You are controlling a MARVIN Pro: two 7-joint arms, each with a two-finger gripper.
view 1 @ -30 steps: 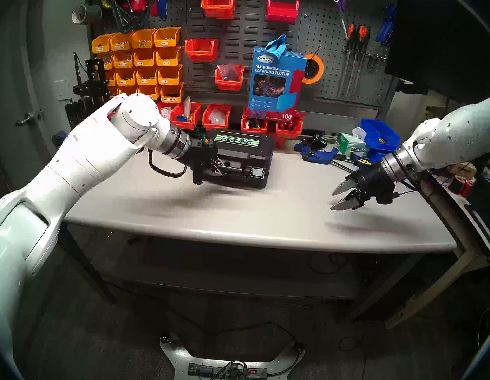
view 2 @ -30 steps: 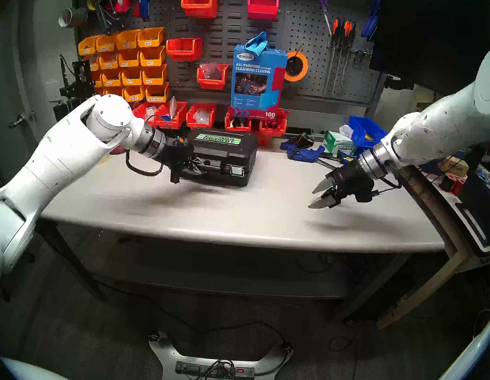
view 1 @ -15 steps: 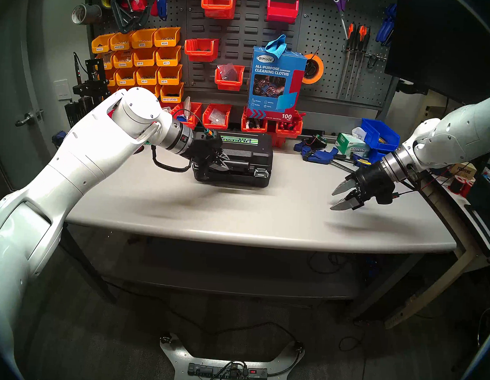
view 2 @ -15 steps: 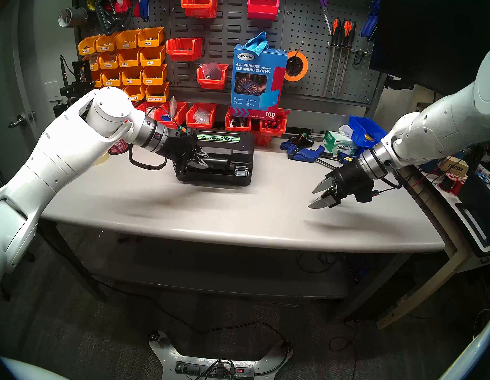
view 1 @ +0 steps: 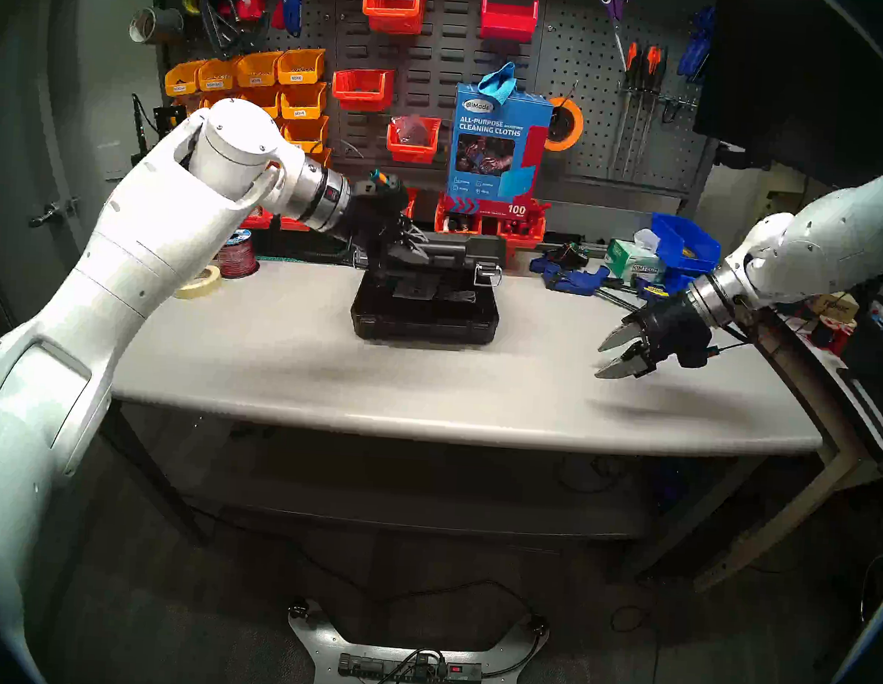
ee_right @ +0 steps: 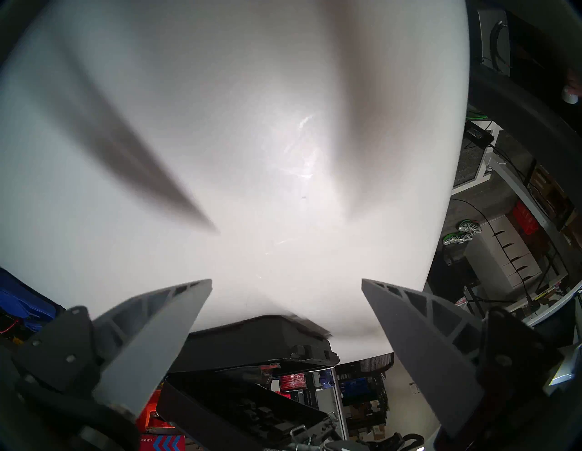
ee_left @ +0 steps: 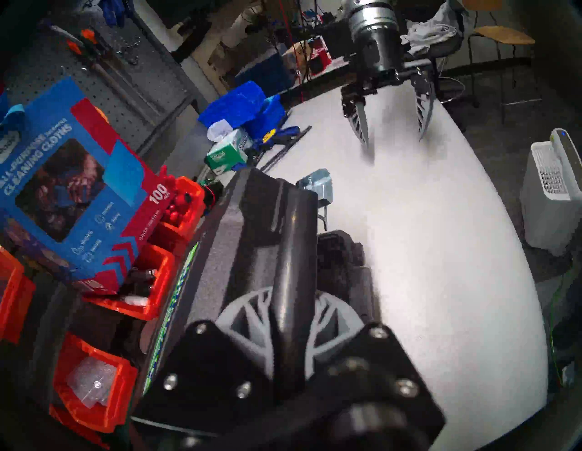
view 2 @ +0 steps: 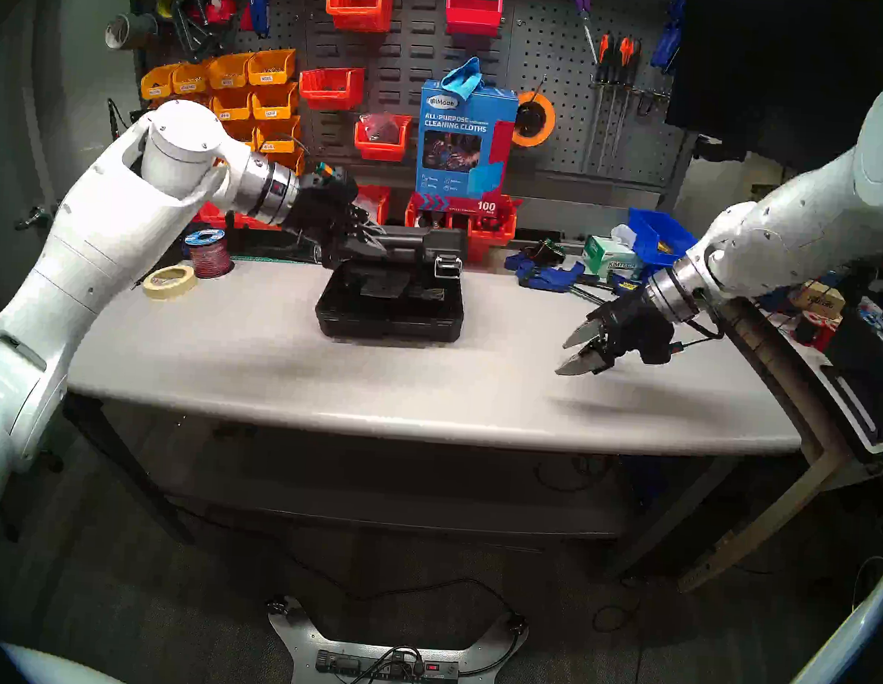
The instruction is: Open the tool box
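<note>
The tool box sits on the grey desk, toward its rear at about 12 o'clock from the desk's centre, just in front of the red bins. Its lid is raised, tilted up from the rear edge, with the moulded black interior showing beneath. The left claw is clamped nearly closed on the black handle at the lid's front edge, holding the lid aloft. A silver latch hangs loose at the lid's 3 o'clock end. The right claw hovers above the desk well apart from the box, at 3 o'clock from it, its fingers spread wide and holding nothing.
</note>
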